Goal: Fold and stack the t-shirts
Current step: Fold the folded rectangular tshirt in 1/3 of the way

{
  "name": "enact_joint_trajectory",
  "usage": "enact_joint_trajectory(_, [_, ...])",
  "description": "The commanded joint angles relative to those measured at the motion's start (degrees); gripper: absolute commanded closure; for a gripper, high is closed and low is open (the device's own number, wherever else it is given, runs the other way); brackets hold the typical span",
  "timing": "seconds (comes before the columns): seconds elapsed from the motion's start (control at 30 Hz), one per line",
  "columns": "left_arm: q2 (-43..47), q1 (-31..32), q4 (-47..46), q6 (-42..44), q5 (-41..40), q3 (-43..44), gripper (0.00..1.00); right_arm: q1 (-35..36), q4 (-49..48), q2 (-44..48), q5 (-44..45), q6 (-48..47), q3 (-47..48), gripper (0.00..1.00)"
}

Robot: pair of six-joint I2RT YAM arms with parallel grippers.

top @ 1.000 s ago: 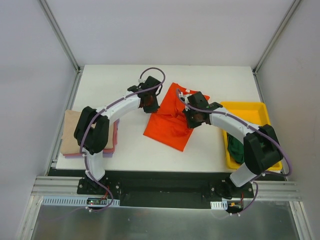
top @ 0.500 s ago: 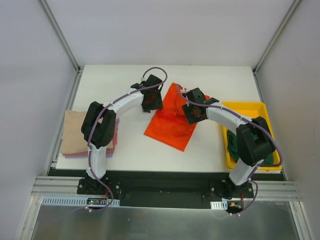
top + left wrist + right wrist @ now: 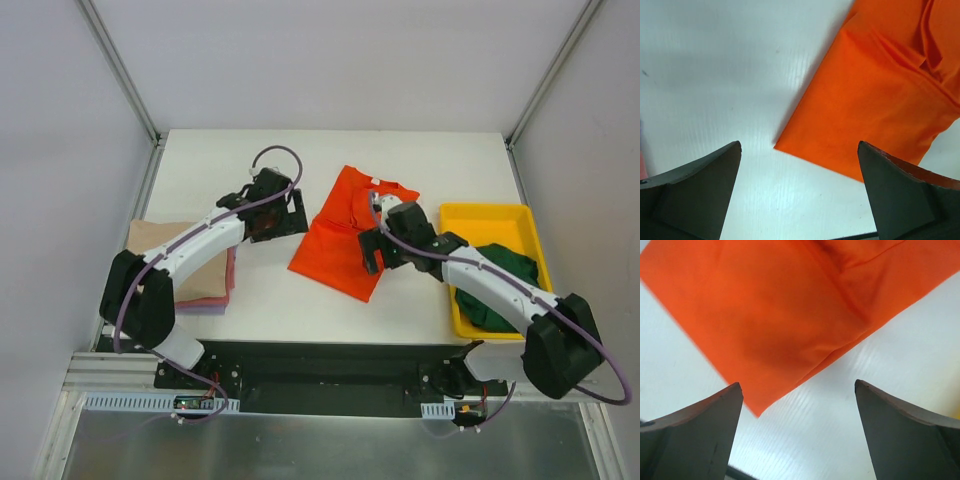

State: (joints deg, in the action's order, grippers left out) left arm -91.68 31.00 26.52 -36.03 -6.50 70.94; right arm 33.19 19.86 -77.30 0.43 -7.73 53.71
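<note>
The orange-red t-shirt (image 3: 345,235) is lying partly folded in the middle of the table (image 3: 420,160). The left gripper (image 3: 799,146) is hovering wide open and empty just beside its left edge, and the right gripper (image 3: 797,386) is hovering wide open and empty over its right edge. The dark green t-shirt (image 3: 498,285) is resting in the yellow tray (image 3: 490,210), and the folded tan t-shirt (image 3: 150,245) is topping the stack at the left.

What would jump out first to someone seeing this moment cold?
The bright orange-red t-shirt, partly folded mid-table, grabs the eye. The left claw and right claw hover at its edges, both wide open and empty. Next comes the yellow tray at the right edge, holding a crumpled dark green t-shirt, then the folded tan t-shirt topping a pile at the left edge.
</note>
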Motion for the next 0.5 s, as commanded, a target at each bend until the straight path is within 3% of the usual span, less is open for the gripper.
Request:
enact_joint_trajectory(0.0, [5.1,-1.0,-5.3,-3.0,4.3,-11.2,0.01,6.3,-7.2,6.1,-3.2,0.5,-8.8,0.04])
enact_joint_trajectory(0.13, [3.3,-1.3,-9.1,-4.3,10.9,-15.2,0.09,12.5,-6.4,4.0,-5.1,0.0,-10.0,0.04])
enact_joint_trajectory(0.27, [-0.6,-1.6,-9.8,-5.5,12.9,-15.2,0.27,18.7,-3.4,-0.7,-0.8,-2.7,-7.8,0.03])
enact_joint_trajectory(0.4, [-3.9,-1.7,-9.9,-6.2,13.9,-14.5,0.44,20.4,-1.9,-4.3,3.9,-2.6,-5.8,0.03])
enact_joint_trajectory(0.47, [-4.7,-1.8,-10.1,-6.4,14.2,-15.0,0.47,20.4,-2.0,-5.0,4.9,-2.5,-5.6,0.03])
